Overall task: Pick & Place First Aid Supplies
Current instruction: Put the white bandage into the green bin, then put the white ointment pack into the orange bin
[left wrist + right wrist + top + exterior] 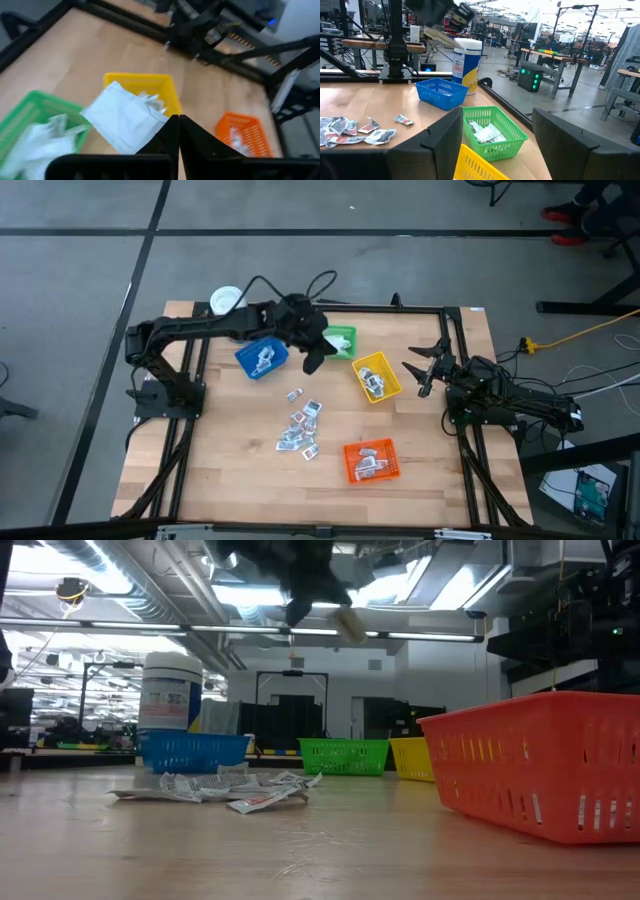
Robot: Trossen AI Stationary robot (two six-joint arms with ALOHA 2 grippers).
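The table (240, 480) carries four bins: blue bin (262, 358), green bin (342, 340), yellow bin (377, 376) and orange bin (371, 461). Each bin already contains packets. A loose pile of first aid packets (300, 426) lies on the bare wood between the blue and orange bins.

The left arm reaches across from its base and carries the left gripper (313, 360) above the table, near the inner edge of the green bin. The right arm waits at the right side of the table. The right gripper (418, 372) has its fingers spread wide, holds nothing, and points toward the yellow bin.

The left gripper fingers are pressed together on one white packet (122, 117). The packet is gripped at one corner. The rest of it extends flat away from the fingertips, so its long axis points out from the gripper rather than across it. The low view shows the packet hanging well clear of the table surface.

Governing relation: in the left wrist view, the held packet lies between the green bin and the yellow bin, overlapping the near rim of the yellow bin. The green bin is just beside the gripper. Which bin is the target cannot be determined. In either case the packet body, not the fingertips, must be over the bin interior at release.
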